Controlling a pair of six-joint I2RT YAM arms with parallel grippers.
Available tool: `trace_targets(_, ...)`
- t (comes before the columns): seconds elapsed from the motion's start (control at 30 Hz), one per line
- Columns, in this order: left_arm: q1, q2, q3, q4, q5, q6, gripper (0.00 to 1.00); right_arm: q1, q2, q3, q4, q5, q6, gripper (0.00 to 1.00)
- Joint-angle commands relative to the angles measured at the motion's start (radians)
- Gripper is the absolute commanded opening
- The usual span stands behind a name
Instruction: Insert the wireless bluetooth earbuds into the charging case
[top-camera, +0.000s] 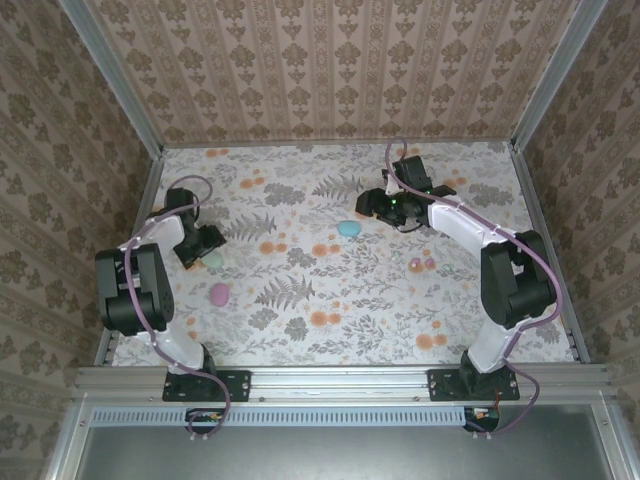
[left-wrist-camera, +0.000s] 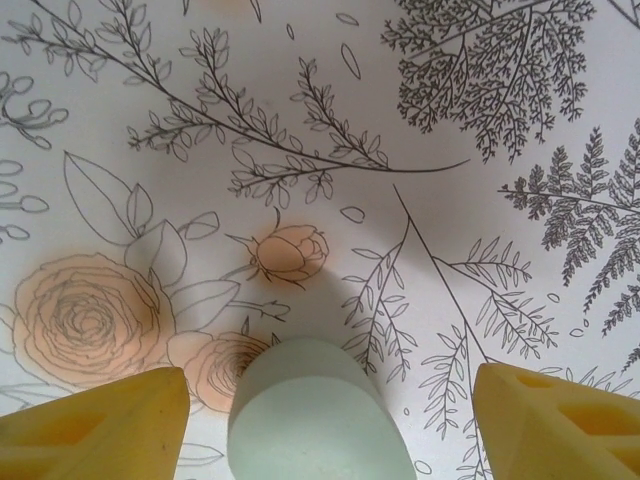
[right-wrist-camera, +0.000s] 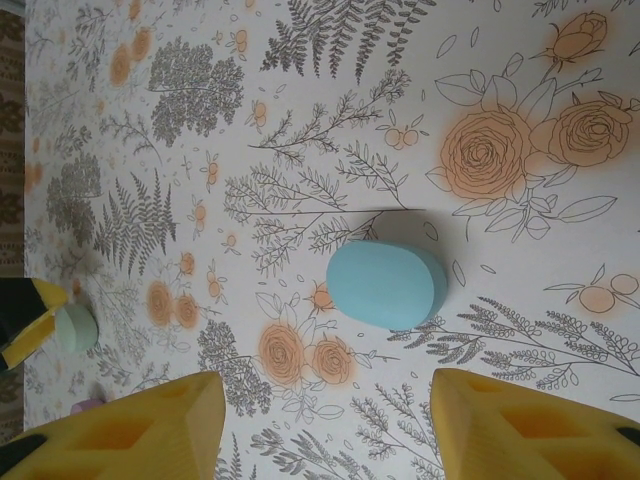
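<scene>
Left gripper (top-camera: 207, 244): yellow wedge fingers (left-wrist-camera: 100, 420) spread, straddling matte mint egg-shaped case (left-wrist-camera: 318, 410), gap on each side. Right gripper (right-wrist-camera: 325, 400): jaws spread, nothing between; smooth blue oval case (right-wrist-camera: 387, 284) just ahead. Earbuds (top-camera: 415, 265): tiny pinkish dots on floral cloth (top-camera: 300, 180) beside right forearm, well apart from both grippers. Pink case (top-camera: 219, 293) near mint one.

Open bench (top-camera: 330, 300) is seen down the middle, a wide lane between both arms. The mint case (left-wrist-camera: 315, 410) is flanked by the spread fingers of the left gripper (left-wrist-camera: 330, 400), with gaps on either side. The blue case (right-wrist-camera: 387, 283) is met ahead of the open-jawed right gripper (right-wrist-camera: 328, 400), bare bench around it. Passage is blocked by walls (top-camera: 330, 70) on three sides.
</scene>
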Motion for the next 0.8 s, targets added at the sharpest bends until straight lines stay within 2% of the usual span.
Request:
trace_targets(0.0, -0.016, 0.027, 0.03, -0.073, -0.073, -0.071, 0.74, -0.005, -0.043, -0.023, -0.023, 0.01, -0.007, 0.59)
trace_targets(0.2, -0.038, 0.053, 0.035, -0.065, -0.072, -0.097, 0.69, -0.004, -0.065, -0.045, -0.016, 0.013, -0.012, 0.59)
trace_targets(0.53, -0.059, 0.058, 0.024, -0.052, -0.076, -0.108, 0.54, -0.01, -0.084, -0.061, -0.017, 0.013, -0.023, 0.59)
trace_targets(0.77, -0.068, 0.039, 0.002, -0.045, -0.069, -0.101, 0.51, -0.015, -0.097, -0.071, -0.019, 0.014, -0.026, 0.59)
